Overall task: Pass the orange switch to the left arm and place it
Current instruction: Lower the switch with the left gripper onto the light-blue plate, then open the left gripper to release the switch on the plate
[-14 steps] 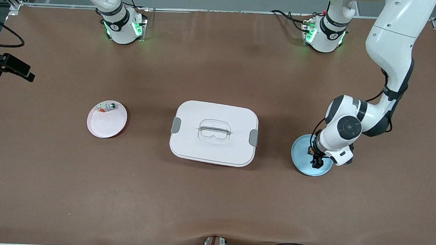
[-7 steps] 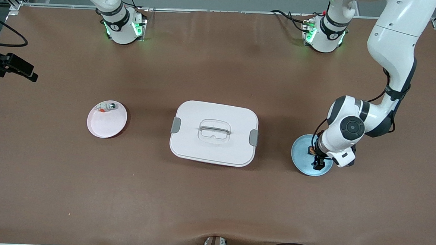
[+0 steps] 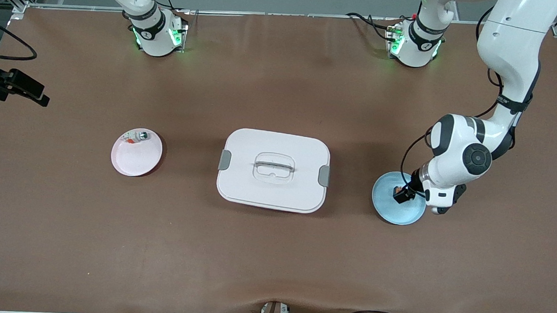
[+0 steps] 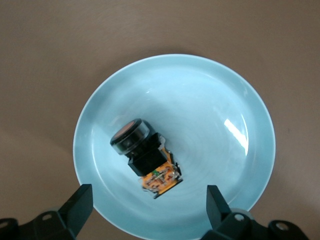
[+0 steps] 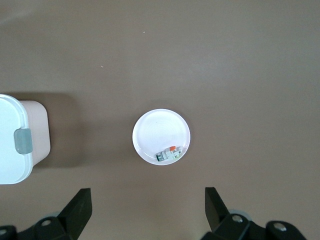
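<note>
Here: orange switch (image 4: 145,159) on blue plate (image 4: 225,90) — lengthwise slantwise, centred between wide-open left gripper (image 4: 150,205) fingers; right gripper (image 5: 147,205) likewise open, waiting.

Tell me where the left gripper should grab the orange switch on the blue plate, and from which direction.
Grip the black square mid-body of the orange switch, coming straight down from above. It lies on its side in the blue plate; the round cap would likely slip, and the orange end looks fragile. The open left gripper already hangs over it.
</note>
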`<action>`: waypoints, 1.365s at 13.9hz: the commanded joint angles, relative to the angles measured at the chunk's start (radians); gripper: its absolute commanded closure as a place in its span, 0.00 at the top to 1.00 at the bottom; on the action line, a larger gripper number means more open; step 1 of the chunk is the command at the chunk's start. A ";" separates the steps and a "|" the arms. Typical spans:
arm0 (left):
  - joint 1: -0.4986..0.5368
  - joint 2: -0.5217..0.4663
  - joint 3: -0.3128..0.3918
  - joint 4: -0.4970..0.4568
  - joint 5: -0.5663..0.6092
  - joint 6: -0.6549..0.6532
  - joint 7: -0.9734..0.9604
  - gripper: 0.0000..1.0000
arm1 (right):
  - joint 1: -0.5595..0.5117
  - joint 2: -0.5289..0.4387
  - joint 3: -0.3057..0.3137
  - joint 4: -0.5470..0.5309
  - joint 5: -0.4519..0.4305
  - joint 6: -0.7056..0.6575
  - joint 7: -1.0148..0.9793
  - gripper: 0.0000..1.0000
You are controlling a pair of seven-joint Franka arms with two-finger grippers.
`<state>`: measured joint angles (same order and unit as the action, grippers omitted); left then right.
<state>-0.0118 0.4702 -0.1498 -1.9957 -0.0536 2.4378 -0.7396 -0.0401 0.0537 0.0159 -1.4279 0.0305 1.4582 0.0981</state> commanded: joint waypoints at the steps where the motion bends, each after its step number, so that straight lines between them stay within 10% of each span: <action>1: -0.017 -0.041 0.016 -0.040 -0.028 0.001 0.347 1.00 | -0.029 -0.017 0.016 -0.014 0.003 0.004 0.000 1.00; 6: -0.154 -0.076 0.176 -0.040 -0.060 0.006 0.641 1.00 | -0.021 -0.015 0.024 0.017 0.005 -0.089 -0.006 1.00; 19: -0.091 -0.221 0.177 0.020 -0.051 -0.066 0.700 1.00 | -0.077 -0.017 0.016 0.017 0.065 -0.381 0.008 1.00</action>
<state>-0.1072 0.3052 0.0229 -1.9616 -0.0971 2.4234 -0.0798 -0.1019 0.0478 0.0218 -1.4072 0.0734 1.0843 0.1001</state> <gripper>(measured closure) 0.000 0.000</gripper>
